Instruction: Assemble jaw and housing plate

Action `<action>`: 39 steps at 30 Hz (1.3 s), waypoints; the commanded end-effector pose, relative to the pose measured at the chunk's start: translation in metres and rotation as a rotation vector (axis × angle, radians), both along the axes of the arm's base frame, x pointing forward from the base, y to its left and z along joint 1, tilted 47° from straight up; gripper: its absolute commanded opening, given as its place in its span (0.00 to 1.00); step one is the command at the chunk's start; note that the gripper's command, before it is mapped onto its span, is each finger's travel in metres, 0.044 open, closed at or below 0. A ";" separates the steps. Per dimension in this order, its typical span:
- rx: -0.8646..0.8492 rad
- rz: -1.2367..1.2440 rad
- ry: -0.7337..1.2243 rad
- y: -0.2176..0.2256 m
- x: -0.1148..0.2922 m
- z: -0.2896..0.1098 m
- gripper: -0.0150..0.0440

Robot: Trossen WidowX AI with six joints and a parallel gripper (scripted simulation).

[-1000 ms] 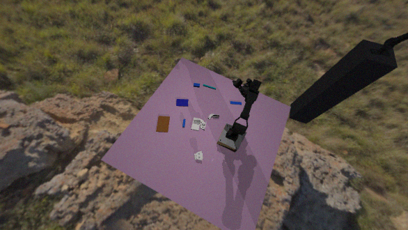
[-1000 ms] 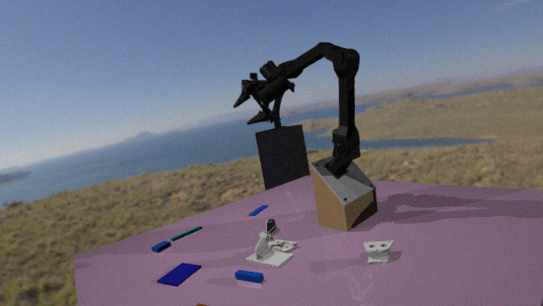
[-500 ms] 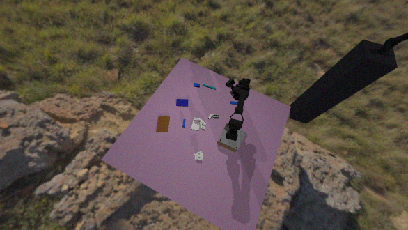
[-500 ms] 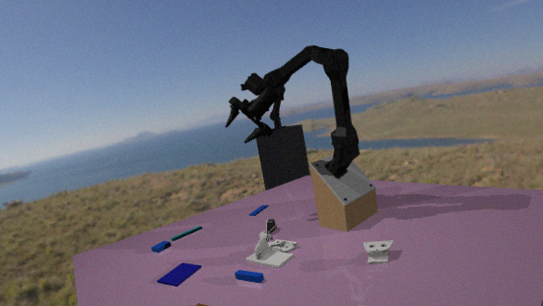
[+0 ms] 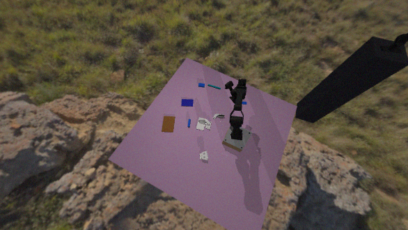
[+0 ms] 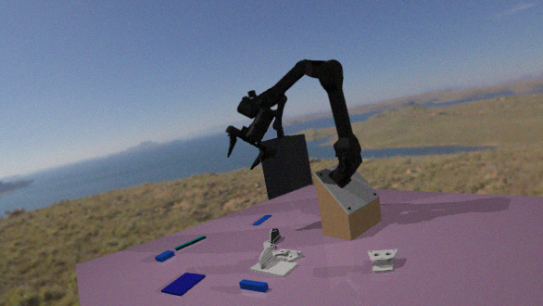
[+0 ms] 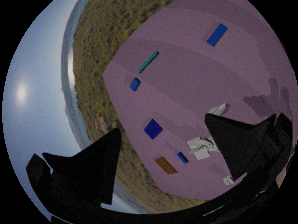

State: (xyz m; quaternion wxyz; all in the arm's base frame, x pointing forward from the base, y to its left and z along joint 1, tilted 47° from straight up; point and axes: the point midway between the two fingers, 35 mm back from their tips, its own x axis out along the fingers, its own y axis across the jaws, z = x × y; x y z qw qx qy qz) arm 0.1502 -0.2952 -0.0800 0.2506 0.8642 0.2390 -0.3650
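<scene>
the claw (image 5: 235, 87) (image 6: 240, 162) (image 7: 164, 125) is released, its two fingers spread wide with nothing between them. it hangs well above the tabletop (image 5: 181, 164) (image 6: 445, 260) (image 7: 185, 90), tipped downward, left of the arm's grey-topped wooden base (image 5: 240, 143) (image 6: 335, 225).

the white mechanism (image 5: 200, 127) (image 6: 283, 269) (image 7: 201, 155) sits around the middle, with a flat base and an upright part on its left. just behind it stands a separate pale, curved piece (image 5: 218, 116) (image 6: 274, 235) (image 7: 218, 109), seemingly the loose jaw; in the top view it is apart from the mechanism. the white housing plate (image 5: 204, 156) (image 6: 383, 261) (image 7: 228, 180) is well off to the right, not on the mechanism. i cannot make out whether any gear teeth mesh.

a blue block (image 5: 189, 123) (image 6: 254, 286) (image 7: 183, 157) lies nearer than the mechanism, with a brown slab (image 5: 168, 124) (image 7: 165, 165) nearer again. to the left are a dark blue slab (image 5: 187, 102) (image 6: 183, 284) (image 7: 153, 128) and, farther back, a small blue block (image 5: 201, 85) (image 6: 165, 256) (image 7: 135, 84) near a teal stick (image 5: 214, 86) (image 6: 190, 243) (image 7: 148, 62). a flat blue bar (image 5: 244, 103) (image 6: 262, 220) (image 7: 217, 35) lies at the far side.
</scene>
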 end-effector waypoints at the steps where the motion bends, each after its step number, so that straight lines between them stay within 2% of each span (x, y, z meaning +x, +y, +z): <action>1: 0.081 0.008 0.046 0.020 0.007 -0.010 1.00; 17: 0.295 -0.010 0.205 0.072 0.031 -0.036 1.00; 39: 0.580 -0.094 0.525 0.146 0.046 -0.061 1.00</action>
